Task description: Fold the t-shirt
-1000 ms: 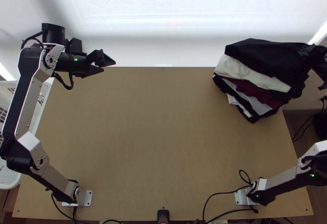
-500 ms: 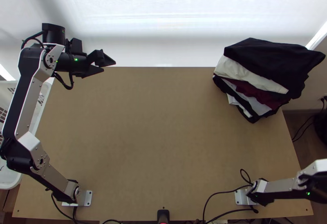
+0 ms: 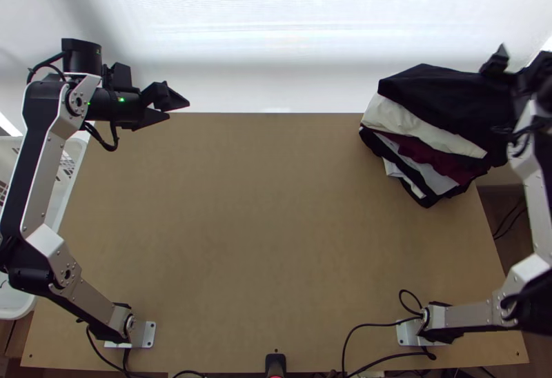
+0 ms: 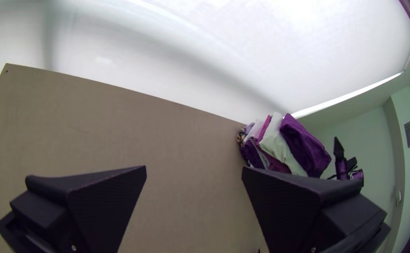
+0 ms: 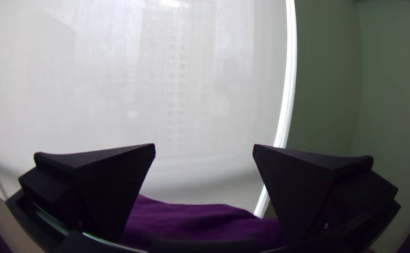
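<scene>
Left pincer [image 3: 178, 110] is wide open; right pincer [image 3: 490, 98], equally wide, seems just above the black cloth [image 3: 431, 94].

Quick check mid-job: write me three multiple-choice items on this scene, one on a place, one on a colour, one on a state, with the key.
1. Where is the pile of clothes?
A) near-left corner of the table
B) far-right corner
C) centre

2. What colour is the garment just under the dark top one?
A) cream
B) orange
C) bright green

3. How is the left gripper?
A) shut on cloth
B) shut on nothing
C) open, nothing held

Key:
1: B, as the top view has the pile over that corner.
2: A, as a cream band shows directly beneath the dark cloth.
3: C, as its fingers stand wide apart in the left wrist view, with no cloth gripped.
</scene>
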`<action>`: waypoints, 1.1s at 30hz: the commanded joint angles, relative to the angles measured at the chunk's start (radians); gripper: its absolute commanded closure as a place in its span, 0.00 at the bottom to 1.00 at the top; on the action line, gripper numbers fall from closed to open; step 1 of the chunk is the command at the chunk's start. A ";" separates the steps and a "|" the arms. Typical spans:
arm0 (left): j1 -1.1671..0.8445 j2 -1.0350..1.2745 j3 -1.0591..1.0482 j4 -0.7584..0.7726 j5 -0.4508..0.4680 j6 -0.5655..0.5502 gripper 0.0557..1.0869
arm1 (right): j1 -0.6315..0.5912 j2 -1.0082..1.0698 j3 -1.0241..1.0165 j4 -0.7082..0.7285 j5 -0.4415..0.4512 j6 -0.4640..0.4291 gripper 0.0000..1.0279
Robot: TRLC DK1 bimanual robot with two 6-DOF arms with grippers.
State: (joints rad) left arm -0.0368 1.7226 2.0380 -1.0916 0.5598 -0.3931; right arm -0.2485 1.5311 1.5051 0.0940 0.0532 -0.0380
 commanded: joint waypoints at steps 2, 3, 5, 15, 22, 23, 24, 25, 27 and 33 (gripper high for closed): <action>0.017 -0.040 0.002 -0.014 -0.001 -0.015 0.04 | 0.000 0.072 -0.137 0.139 0.037 -0.028 0.05; 0.018 -0.040 0.002 -0.014 -0.001 -0.015 0.04 | -0.003 0.086 -0.171 0.174 0.042 -0.034 0.05; 0.018 -0.041 0.001 -0.014 -0.001 -0.015 0.04 | -0.009 0.106 -0.233 0.219 0.046 -0.034 0.05; 0.008 -0.035 0.008 -0.013 -0.001 -0.016 0.04 | -0.046 0.166 -0.444 0.340 0.046 -0.046 0.05; 0.002 -0.034 0.010 -0.013 -0.001 -0.020 0.04 | -0.055 0.121 -0.424 0.340 0.059 -0.040 0.05; 0.002 -0.035 0.010 -0.013 -0.001 -0.020 0.04 | -0.054 0.101 -0.399 0.339 0.074 -0.039 0.05; 0.003 -0.035 0.010 -0.013 -0.001 -0.020 0.04 | -0.052 0.083 -0.367 0.328 0.086 -0.039 0.05; 0.003 -0.037 0.010 -0.013 -0.001 -0.020 0.04 | -0.049 0.063 -0.332 0.309 0.091 -0.039 0.05; 0.005 -0.038 0.010 -0.014 -0.001 -0.020 0.04 | -0.032 0.031 -0.258 0.274 0.097 -0.037 0.05; 0.009 -0.041 0.010 -0.013 -0.001 -0.020 0.04 | 0.060 0.014 -0.062 0.200 0.137 -0.036 0.05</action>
State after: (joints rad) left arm -0.0288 1.7134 2.0380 -1.0920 0.5602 -0.3935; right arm -0.2375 1.5864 1.3605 0.2993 0.1715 -0.0582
